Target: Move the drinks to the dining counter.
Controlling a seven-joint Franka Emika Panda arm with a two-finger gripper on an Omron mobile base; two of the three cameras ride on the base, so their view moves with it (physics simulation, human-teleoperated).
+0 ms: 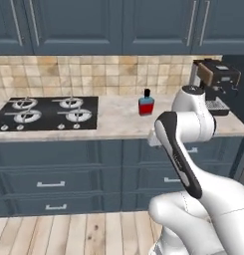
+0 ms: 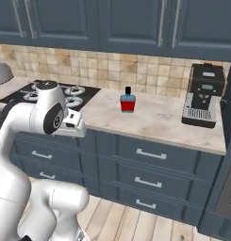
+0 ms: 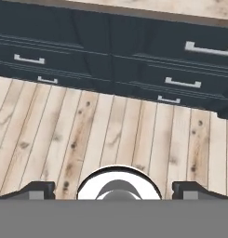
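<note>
Flat blue bottle (image 1: 146, 102) (image 2: 127, 100) is standing upright on the narrow marble counter (image 1: 118, 119) (image 2: 154, 120), sitting at 3 o'clock from the black stove (image 1: 49, 113) (image 2: 65, 92), well apart from the coffee machine (image 1: 215, 84) (image 2: 204, 95). Gripper (image 3: 114, 189) is pointing down over the plank floor (image 3: 110, 135), finger tips spread wide and holding nothing. Drawer fronts (image 3: 134, 60) are lying at 12 o'clock in the hand view.

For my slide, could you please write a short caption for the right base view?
Blue bottle stands upright on the marble counter between stove and coffee machine.
</note>
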